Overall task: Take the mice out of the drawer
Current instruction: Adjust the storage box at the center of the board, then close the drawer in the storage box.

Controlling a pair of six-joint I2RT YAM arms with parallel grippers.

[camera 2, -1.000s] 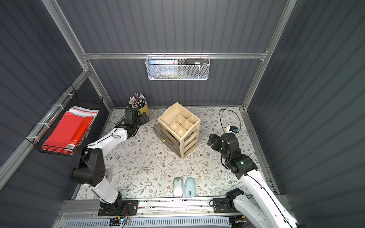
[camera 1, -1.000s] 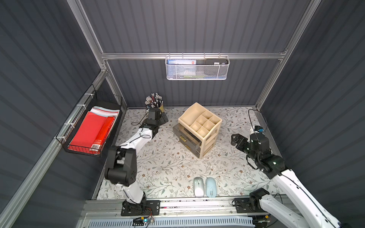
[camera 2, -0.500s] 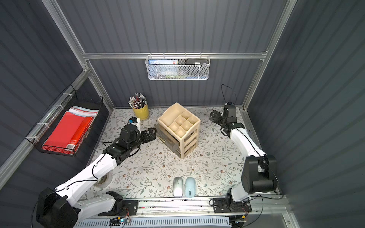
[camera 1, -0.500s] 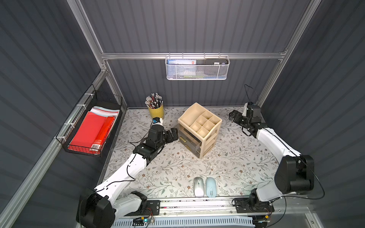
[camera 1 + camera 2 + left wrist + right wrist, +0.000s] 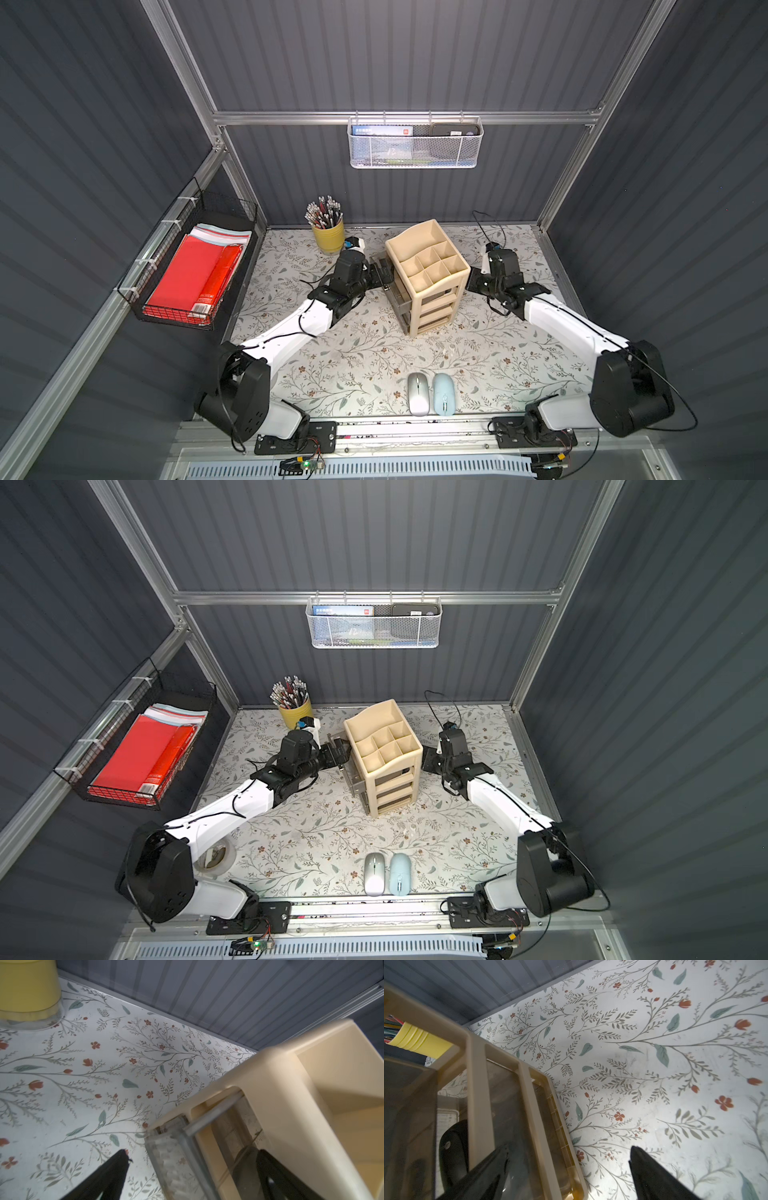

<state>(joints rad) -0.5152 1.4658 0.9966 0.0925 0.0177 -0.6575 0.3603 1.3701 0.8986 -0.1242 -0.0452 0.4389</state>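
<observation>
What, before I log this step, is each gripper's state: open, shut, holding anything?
Left gripper: open, at the clear drawer, gripping nothing.
Right gripper: open, beside the organizer, gripping nothing.

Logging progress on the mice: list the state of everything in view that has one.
Silver mouse: out, lying near the table's front edge.
Pale blue mouse: out, lying beside the silver one.
Dark mouse: inside a drawer.
Top drawer: partly pulled out.
Left claw: open, at that drawer's front.
Right claw: open, empty, beside the organiser.
Pencil cup: upright, full.
</observation>
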